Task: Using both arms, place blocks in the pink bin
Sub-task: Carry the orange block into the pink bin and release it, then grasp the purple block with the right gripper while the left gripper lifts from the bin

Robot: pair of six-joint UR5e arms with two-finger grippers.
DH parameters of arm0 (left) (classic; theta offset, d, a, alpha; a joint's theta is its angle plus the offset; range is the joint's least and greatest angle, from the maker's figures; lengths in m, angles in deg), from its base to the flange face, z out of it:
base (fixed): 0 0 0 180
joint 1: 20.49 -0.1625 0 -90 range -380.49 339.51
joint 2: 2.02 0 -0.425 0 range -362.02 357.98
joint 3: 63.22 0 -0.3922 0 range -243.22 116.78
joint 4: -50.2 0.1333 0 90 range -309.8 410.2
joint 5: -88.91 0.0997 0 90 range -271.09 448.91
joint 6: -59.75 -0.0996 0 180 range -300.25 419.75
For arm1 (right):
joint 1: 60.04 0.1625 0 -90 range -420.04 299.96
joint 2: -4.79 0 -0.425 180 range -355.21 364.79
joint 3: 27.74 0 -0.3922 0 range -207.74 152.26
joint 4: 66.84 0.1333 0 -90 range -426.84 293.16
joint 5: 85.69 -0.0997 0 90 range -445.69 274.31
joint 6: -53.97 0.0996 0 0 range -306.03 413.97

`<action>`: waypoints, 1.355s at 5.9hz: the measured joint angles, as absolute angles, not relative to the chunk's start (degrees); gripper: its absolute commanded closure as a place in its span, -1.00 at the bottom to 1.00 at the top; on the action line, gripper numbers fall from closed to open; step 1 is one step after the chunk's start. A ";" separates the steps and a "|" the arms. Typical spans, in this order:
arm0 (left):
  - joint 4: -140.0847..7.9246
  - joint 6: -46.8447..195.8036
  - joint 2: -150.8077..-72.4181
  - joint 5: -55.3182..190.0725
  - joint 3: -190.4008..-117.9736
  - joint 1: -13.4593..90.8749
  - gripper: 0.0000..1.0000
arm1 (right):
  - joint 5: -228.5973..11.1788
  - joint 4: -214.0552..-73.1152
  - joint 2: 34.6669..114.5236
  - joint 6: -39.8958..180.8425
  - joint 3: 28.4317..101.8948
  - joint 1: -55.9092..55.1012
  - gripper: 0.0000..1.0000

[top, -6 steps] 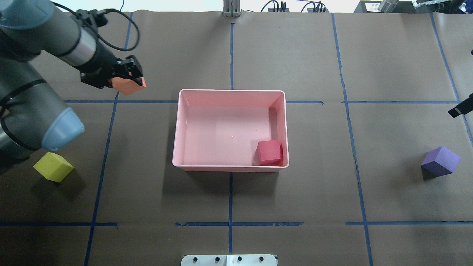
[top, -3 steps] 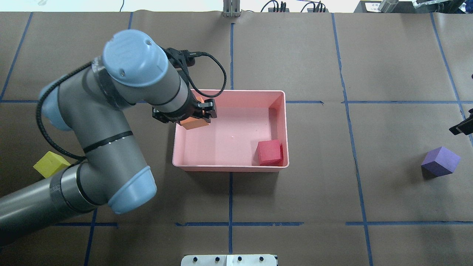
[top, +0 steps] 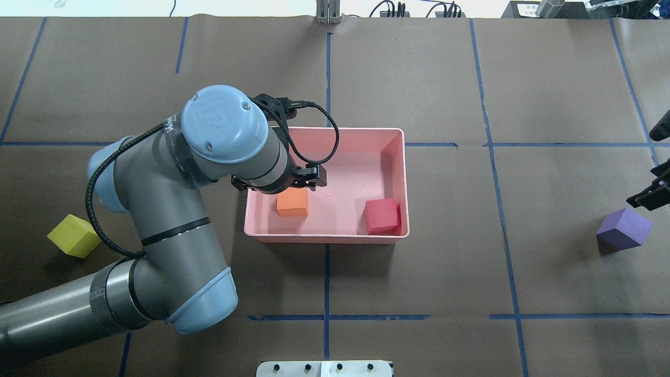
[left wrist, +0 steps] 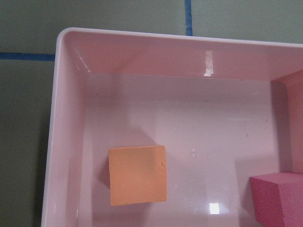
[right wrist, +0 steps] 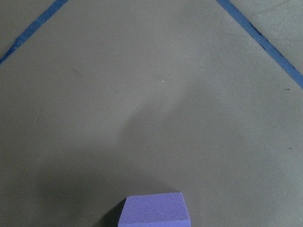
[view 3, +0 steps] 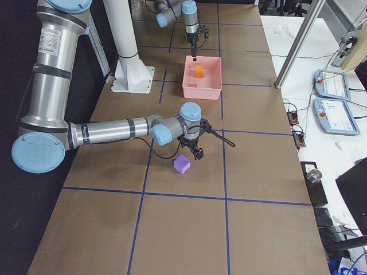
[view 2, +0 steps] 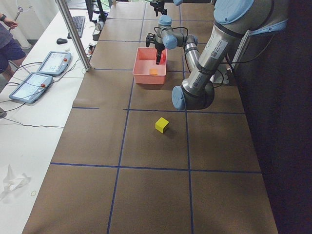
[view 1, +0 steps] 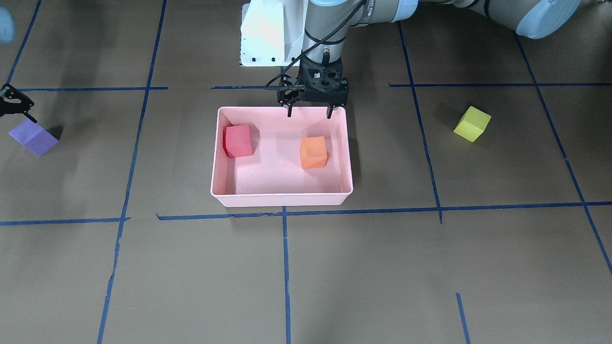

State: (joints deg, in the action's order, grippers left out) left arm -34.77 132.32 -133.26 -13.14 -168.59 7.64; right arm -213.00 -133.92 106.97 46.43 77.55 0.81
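A brown paper-covered desk [view 1: 430, 267] marked off with blue tape lines [view 1: 286, 267], seen from the operators' side. A shallow pink bin [view 1: 282, 199] sits in the middle of the desk.

Two blocks lie inside the bin. The orange block [view 1: 313, 152] rests flat on the bin floor in the half toward the desk's left end, close to that side wall but not touching it. The red block [view 1: 238, 140] is tucked into the bin corner that faces the robot's edge and the desk's right end. The two are well apart from each other.

The left arm [top: 172, 220] reaches in from the robot's edge and bends over the bin. Its end effector [view 1: 309, 115] points straight down above the bin, fingers spread wide and gripping nothing. The orange block lies below them, loose on the floor. The left wrist camera looks down into the bin and shows the orange block whole, with only a corner of the red one.

Two blocks are outside the bin. The yellow-green block [view 1: 472, 123] sits alone on the desk toward the left end, well apart from the bin. The purple block [view 1: 33, 137] sits near the right end of the desk.

The right arm [view 3: 114, 129] stretches low along the desk toward the right end. Its end effector [top: 648, 195] hovers just beside the purple block — near it, not around it. Whether its fingers are spread or closed cannot be told. The right wrist camera shows only the top of the purple block at its lower edge — bare brown paper and tape lines fill everything else.
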 measured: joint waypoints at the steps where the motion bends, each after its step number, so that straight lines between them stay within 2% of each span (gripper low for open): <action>1: -34.81 132.34 -133.21 -13.07 -168.66 7.51 -1.00 | -212.72 -132.95 107.72 46.48 76.41 -0.33 -1.00; 2: -34.83 132.34 -133.08 -13.07 -168.85 7.48 -1.00 | -212.20 -132.67 108.48 46.49 75.36 -1.71 -0.99; 3: -34.81 132.32 -132.92 -13.14 -169.04 7.47 -1.00 | -211.23 -132.61 108.72 46.53 74.05 -3.21 -0.81; 4: -34.80 132.17 -132.85 -13.22 -169.21 7.46 -1.00 | -210.31 -132.59 108.59 46.65 72.88 -4.60 0.09; 5: -34.79 131.97 -132.82 -13.28 -169.42 7.47 -1.00 | -209.82 -132.61 108.30 47.13 72.21 -5.66 0.65; 8: -34.42 130.94 -131.94 -14.50 -170.55 8.28 -1.00 | -210.89 -132.77 107.12 57.19 75.20 -6.39 0.68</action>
State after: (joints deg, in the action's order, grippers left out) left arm -34.42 130.94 -131.94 -14.50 -170.55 8.28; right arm -210.89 -132.77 107.12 57.19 75.20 -6.39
